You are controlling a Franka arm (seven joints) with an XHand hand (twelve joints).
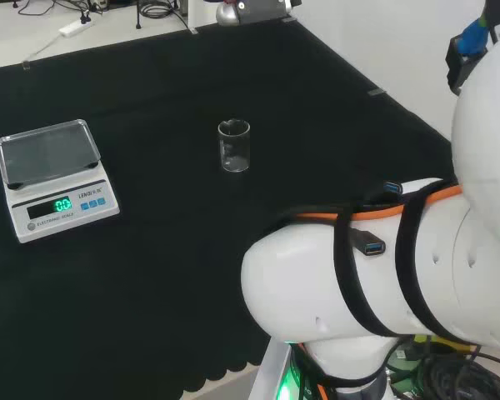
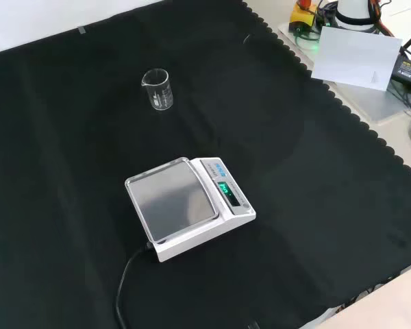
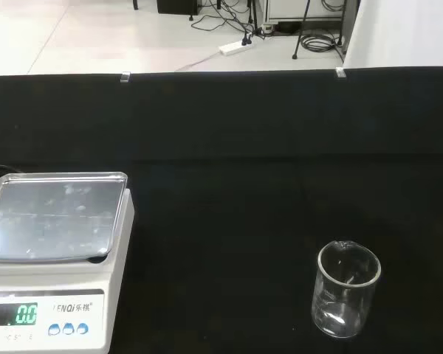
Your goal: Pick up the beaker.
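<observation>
A small clear glass beaker [image 1: 234, 146] stands upright and looks empty on the black cloth, near the middle of the head view. In the front view the beaker [image 2: 158, 89] sits toward the upper left, beyond the scale. The wrist view shows the beaker [image 3: 345, 289] close by, alone on the cloth with nothing touching it.
A white digital scale [image 1: 53, 177] with a steel pan stands left of the beaker in the head view; the scale [image 2: 186, 205] has a cable trailing to the front view's lower edge. The arm's white links [image 1: 383, 275] fill the head view's lower right. Papers and cables lie past the cloth's edge [image 2: 359, 58].
</observation>
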